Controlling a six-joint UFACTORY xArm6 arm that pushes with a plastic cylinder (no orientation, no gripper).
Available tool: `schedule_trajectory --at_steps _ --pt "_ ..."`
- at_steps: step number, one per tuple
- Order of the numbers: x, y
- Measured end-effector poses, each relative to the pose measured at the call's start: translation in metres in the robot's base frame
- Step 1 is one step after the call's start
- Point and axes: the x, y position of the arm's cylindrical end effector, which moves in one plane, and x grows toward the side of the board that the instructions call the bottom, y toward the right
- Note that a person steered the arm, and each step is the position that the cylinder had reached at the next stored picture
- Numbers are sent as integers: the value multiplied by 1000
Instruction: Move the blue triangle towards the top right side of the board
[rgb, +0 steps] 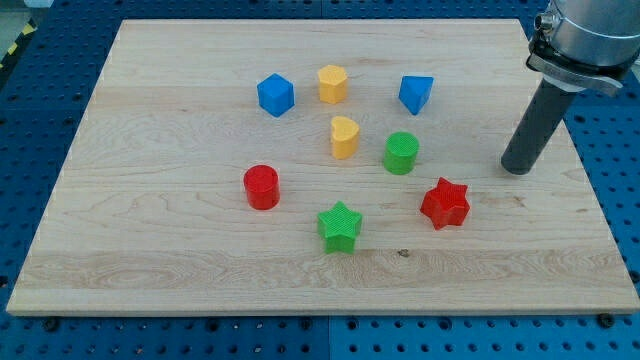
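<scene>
The blue triangle (416, 94) lies on the wooden board (150, 230), right of centre near the view's top. My tip (516, 170) rests on the board at the right side, well to the right of and below the blue triangle, not touching any block. The nearest blocks to the tip are the red star (445, 204) down-left of it and the green cylinder (401, 153) to its left.
A blue cube (275, 95) and a yellow pentagon-like block (333, 84) sit left of the triangle. A yellow heart (344, 137) is at centre. A red cylinder (262, 187) and a green star (340, 226) lie lower. The board's right edge is close to the tip.
</scene>
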Motion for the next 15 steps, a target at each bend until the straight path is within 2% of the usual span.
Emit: schedule_trajectory --at_steps 2,3,4,5,6,7,8,12,15 --pt "-3 0" --pt "-46 -25" --pt "-63 -54" --pt "-57 -60" --pt "-49 -109" --pt "-53 -112" --pt "-91 -126" --pt "-100 -89" --pt "-154 -80"
